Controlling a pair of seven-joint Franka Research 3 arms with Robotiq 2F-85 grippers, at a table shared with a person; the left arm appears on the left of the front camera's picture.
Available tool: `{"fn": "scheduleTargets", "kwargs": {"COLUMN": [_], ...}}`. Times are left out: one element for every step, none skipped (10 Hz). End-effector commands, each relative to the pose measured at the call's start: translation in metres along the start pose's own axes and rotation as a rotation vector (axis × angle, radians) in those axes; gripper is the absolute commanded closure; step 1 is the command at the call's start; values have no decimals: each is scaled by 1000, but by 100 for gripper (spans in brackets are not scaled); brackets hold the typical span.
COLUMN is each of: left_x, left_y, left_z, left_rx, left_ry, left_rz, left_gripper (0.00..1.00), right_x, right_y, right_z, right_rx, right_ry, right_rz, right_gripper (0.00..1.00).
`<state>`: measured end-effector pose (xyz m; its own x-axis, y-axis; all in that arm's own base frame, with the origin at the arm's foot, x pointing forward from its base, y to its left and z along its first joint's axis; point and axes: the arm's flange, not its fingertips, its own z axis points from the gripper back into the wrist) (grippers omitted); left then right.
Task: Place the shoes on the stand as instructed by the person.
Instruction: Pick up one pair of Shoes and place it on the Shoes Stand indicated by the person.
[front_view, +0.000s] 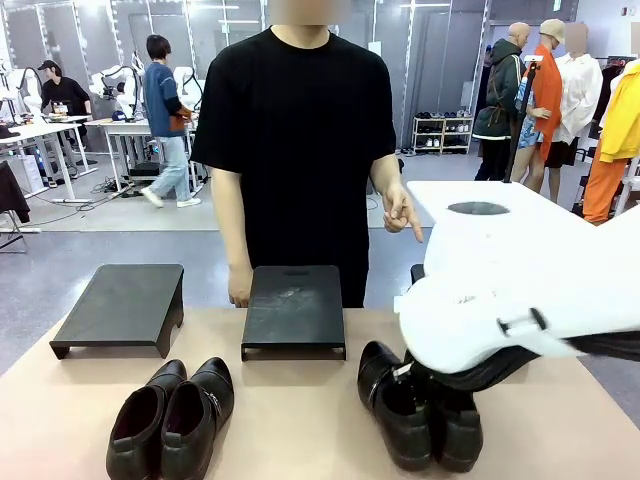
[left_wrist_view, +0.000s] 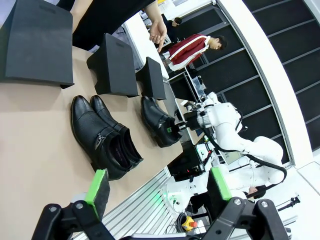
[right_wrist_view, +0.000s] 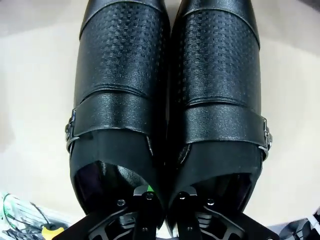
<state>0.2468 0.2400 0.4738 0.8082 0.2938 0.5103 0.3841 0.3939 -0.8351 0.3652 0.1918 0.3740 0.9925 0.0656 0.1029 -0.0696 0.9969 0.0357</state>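
shoes (right_wrist_view: 125, 75), glossy black, embossed, buckled, in clamped right hand (right_wrist_view: 165, 195); left hand (left_wrist_view: 159, 176) apart

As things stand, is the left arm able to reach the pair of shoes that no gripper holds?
Probably yes: the left gripper hangs open, and nothing stands between it and that pair of shoes.

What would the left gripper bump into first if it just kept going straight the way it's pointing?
Most likely the far pair of shoes, which the right gripper grips; the open left gripper aims past the near pair. Depth is unclear, so it could pass over the table edge.
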Motion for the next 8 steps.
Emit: {"fn": "scheduleTargets", "kwargs": {"left_x": [1,1,1,1,1,1,1,1], "left_y": [0,0,0,0,0,0,0,0], "left_z": [2,2,2,2,2,2,2,2], "left_rx": [-19,-19,-19,-19,-19,-19,-19,-19], "left_ry": [-5,-5,-5,-5,-5,-5,-5,-5], "left_rz": [-10,-10,-10,-10,-10,-10,-10,-10], "left_gripper": [0,0,0,0,0,0,0,0], "right_x": [-5,-5,-2,1,3,5,6,5], "right_y": [-27,-44,-61,-78,-95,-109,-116,-120], "right_z": [72,94,109,121,129,134,135,137], "right_rx": [-16,-19,-9,-15,-20,-29,-32,-34], "right_ry": [-87,-104,-132,-163,-179,-186,-195,-208], "right_rz": [38,51,42,25,20,23,25,19], "right_gripper": [100,100,100,100,100,100,100,100]}}
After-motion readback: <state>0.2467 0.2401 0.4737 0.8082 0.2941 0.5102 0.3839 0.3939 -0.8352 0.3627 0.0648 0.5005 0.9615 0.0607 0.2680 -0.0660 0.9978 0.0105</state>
